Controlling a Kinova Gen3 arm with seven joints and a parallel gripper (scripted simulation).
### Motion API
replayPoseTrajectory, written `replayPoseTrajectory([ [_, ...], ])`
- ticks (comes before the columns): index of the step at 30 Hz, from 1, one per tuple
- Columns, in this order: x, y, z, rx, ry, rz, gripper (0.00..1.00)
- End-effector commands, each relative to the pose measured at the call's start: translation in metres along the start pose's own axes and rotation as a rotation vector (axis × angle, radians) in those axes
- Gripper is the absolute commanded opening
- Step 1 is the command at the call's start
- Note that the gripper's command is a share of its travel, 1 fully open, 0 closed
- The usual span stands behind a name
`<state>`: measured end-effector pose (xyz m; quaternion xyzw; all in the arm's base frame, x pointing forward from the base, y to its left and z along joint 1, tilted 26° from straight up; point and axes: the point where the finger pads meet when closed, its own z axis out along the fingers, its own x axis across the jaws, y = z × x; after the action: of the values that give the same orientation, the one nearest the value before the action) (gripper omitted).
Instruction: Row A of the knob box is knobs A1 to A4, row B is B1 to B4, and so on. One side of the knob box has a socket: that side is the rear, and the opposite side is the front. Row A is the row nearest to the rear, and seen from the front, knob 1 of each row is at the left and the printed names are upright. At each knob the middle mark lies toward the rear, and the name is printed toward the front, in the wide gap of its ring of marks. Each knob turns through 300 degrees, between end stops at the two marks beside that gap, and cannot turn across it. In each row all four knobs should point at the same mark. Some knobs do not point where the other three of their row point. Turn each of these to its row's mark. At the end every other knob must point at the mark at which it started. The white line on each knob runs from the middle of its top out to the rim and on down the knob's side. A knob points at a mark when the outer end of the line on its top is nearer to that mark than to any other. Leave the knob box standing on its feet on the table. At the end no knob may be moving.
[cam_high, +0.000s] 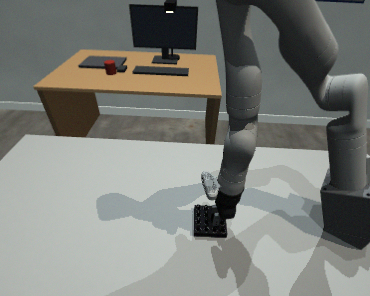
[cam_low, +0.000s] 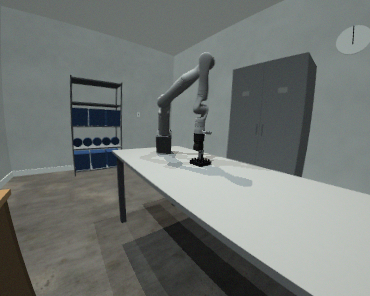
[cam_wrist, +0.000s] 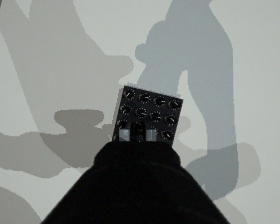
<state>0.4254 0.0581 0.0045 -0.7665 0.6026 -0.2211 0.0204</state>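
The black knob box (cam_high: 204, 224) (cam_low: 200, 164) (cam_wrist: 152, 106) stands on the white table (cam_high: 75, 240), small in the top and exterior views. In the wrist view it shows rows of four black knobs each; the white lines and printed names are too small to read. My gripper (cam_high: 218, 218) (cam_wrist: 137, 128) is down over the box's near row in the wrist view. Its two grey fingers stand apart on either side of one knob (cam_wrist: 137, 128), with a small gap at each side. The gripper is open and holds nothing. My wrist hides the box's nearest edge.
The arm's dark base (cam_high: 347, 212) stands on the table at the right. A wooden desk (cam_high: 130, 82) with a monitor, a keyboard and a red mug (cam_high: 110, 67) stands behind the table. A grey cabinet (cam_low: 270, 115) and a shelf rack (cam_low: 95, 125) stand by the walls.
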Motion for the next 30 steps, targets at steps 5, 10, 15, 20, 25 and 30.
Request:
replayPoseTrajectory([
  [5,0.000,0.000,0.000,0.001,-0.001,0.000,0.46],
  [10,0.000,0.000,0.000,0.001,-0.001,0.000,0.46],
  [15,0.000,0.000,0.000,0.001,-0.001,0.000,0.46],
  [20,0.000,0.000,-0.001,0.001,-0.001,0.000,0.46],
  [25,0.000,0.000,-0.004,0.001,0.000,0.000,0.46],
  [30,0.000,0.000,-0.016,0.001,0.000,0.000,0.46],
])
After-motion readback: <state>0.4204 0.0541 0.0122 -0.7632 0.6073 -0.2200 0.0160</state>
